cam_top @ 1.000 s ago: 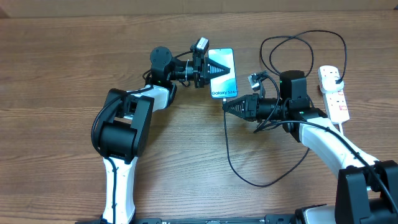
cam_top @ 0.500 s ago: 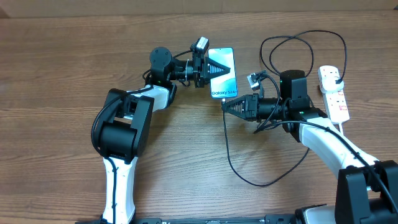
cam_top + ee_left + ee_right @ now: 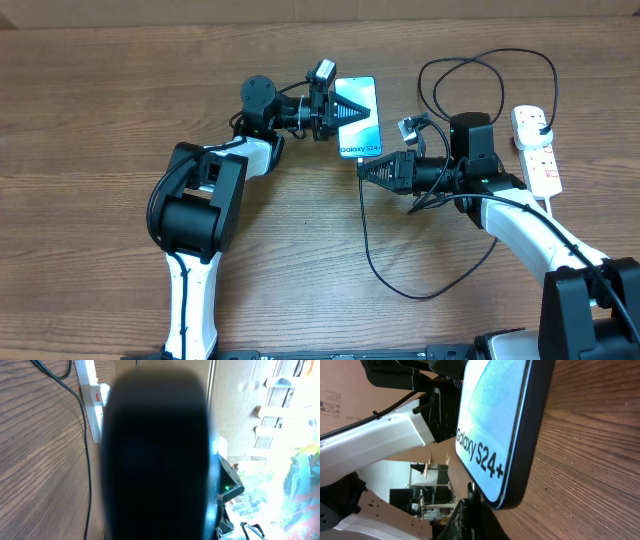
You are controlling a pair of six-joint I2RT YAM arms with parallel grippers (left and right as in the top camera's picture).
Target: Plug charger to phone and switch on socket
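Phone [image 3: 368, 135] is held up above table [image 3: 100, 120], between tips of L claw [image 3: 347, 110]. This claw is closed w/ phone gripped. R claw [image 3: 364, 170] is closed too, pinching charger [image 3: 365, 225] tip just in front of itself, at the phone's end. Power strip [image 3: 540, 160] is well behind R claw.

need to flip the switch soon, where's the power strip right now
In the overhead view the white power strip lies flat at the right side of the table, just right of the right arm, with the phone further left beyond that arm.
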